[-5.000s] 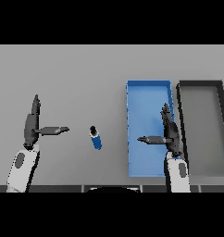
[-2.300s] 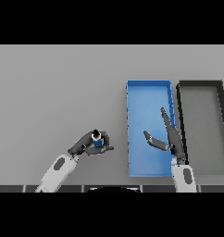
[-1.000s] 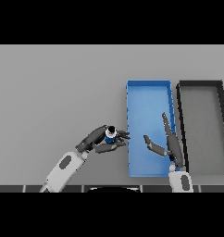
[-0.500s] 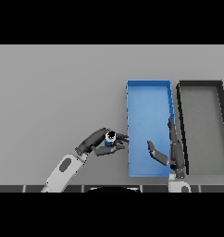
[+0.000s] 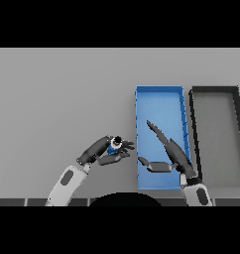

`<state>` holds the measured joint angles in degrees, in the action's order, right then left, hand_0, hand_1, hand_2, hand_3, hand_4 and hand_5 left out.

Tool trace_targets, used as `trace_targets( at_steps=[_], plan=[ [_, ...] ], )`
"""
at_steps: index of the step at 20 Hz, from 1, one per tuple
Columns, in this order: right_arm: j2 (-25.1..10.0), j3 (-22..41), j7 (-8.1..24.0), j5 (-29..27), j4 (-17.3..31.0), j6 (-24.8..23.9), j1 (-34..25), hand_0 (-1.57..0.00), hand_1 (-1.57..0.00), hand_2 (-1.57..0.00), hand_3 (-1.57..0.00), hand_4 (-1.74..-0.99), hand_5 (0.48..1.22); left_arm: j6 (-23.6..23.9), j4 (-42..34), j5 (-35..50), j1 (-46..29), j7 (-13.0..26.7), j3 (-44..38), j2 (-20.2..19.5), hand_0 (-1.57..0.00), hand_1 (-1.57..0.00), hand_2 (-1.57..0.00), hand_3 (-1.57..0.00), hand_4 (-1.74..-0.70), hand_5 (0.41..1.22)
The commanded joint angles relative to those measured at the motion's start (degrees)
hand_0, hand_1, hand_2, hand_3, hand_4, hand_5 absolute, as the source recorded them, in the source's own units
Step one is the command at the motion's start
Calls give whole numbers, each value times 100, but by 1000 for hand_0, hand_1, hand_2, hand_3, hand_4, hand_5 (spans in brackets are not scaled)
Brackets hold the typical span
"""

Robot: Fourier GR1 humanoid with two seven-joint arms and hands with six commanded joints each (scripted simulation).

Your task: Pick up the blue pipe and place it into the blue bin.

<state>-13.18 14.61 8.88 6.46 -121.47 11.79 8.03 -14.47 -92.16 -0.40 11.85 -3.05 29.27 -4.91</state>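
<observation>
The blue pipe (image 5: 114, 145) is a short blue cylinder with a dark end, lifted off the table. My left hand (image 5: 103, 149) is curled round it, just left of the blue bin (image 5: 159, 99). The bin is a long blue tray, right of centre. My right hand (image 5: 170, 151) hovers over the bin's near half, fingers straight and thumb pointing left towards the pipe, holding nothing.
A dark grey bin (image 5: 215, 94) stands directly right of the blue bin, their long walls side by side. The grey table (image 5: 62, 99) stretches wide to the left and far side.
My left hand has carried the pipe rightward to the blue bin's left wall. My right hand has leaned left over the bin's near half.
</observation>
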Motion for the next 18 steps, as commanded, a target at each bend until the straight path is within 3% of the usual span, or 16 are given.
trace_targets(
  at_steps=[1,4,7,14,18],
  plan=[
    [-60,18,169,-68,-99,91,-219,1,-1,-2,1,-1230,531,-5,-35,-54,-23,-29,15,-4,-1571,-1571,-1571,-1571,-1474,1221],
    [-80,263,491,-94,-113,336,-541,1,0,0,1,-1249,524,-84,-76,-95,-105,-57,12,13,-1571,-1571,-1571,-1571,-1474,1221],
    [138,479,976,-306,-6,513,-962,1,1,0,1,-1232,525,-63,-24,-187,-46,40,-22,145,-1571,-1571,-1571,-1571,-1475,1221],
    [416,833,1354,-552,288,841,-2087,1,1,1,1,-1192,514,-444,48,-111,-92,-50,-182,165,-1571,-1571,-1571,-1571,-1476,1221],
    [636,905,1688,-678,665,952,-2585,1,-9,-20,1,-1214,511,-614,109,-57,-16,-113,-325,256,-1571,-1571,-1571,-1571,-1454,1221]
  ],
)
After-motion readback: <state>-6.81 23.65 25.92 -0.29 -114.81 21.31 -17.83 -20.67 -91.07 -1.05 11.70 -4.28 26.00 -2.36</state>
